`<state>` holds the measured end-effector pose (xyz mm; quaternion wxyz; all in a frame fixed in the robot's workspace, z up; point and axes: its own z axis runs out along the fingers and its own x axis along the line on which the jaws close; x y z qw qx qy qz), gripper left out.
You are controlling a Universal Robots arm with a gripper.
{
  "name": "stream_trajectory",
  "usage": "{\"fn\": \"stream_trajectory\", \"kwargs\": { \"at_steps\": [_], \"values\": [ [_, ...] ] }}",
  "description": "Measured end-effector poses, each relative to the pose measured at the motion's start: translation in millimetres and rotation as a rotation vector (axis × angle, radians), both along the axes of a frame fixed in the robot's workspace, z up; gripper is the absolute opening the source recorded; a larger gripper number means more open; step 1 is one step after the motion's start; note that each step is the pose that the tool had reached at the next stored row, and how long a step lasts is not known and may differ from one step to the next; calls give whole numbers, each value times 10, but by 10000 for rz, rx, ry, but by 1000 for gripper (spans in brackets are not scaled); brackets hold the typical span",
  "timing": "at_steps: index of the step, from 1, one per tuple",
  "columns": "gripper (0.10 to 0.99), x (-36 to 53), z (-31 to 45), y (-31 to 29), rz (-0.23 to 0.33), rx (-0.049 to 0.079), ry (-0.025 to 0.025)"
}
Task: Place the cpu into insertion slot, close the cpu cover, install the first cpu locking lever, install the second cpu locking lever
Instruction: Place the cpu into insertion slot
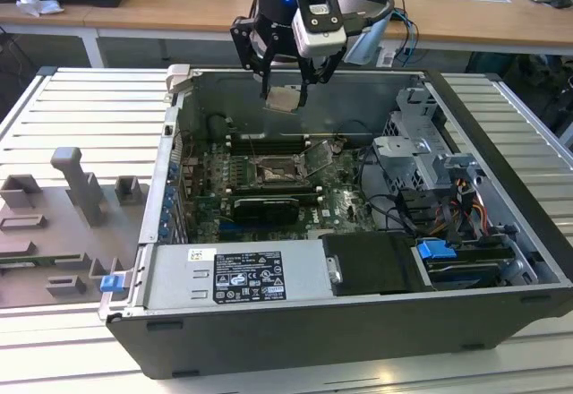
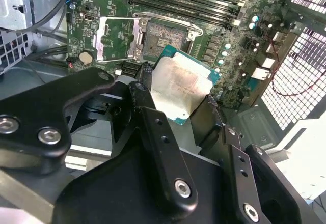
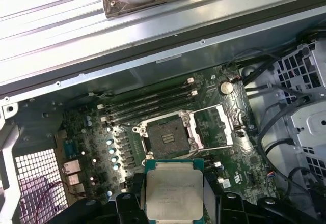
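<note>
Gripping the cpu (image 2: 178, 86) by opposite edges, the end effector (image 1: 285, 98) hangs clear above the insertion slot (image 3: 168, 135).

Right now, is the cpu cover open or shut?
Open: the cpu cover is swung aside from the insertion slot, whose dark pin grid lies bare; the hand holds the cpu.

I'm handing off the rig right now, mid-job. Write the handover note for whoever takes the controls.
End effector: shut on the cpu, held high over the open computer case.
Insertion slot: empty, dark pin grid exposed, apart from the cpu.
Cpu cover: swung open beside the slot.
Done: cpu is in the grasp.
Left: nothing is seated, closed or latched yet; all four steps remain.
</note>
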<state>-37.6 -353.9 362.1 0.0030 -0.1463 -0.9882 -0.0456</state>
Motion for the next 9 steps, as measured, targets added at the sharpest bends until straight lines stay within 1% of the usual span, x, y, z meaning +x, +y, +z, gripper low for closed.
{"fn": "stream_trajectory", "kwargs": {
  "at_steps": [9],
  "values": [
    [541, 0, 0, 0, -430, 0, 0]
  ]
}}
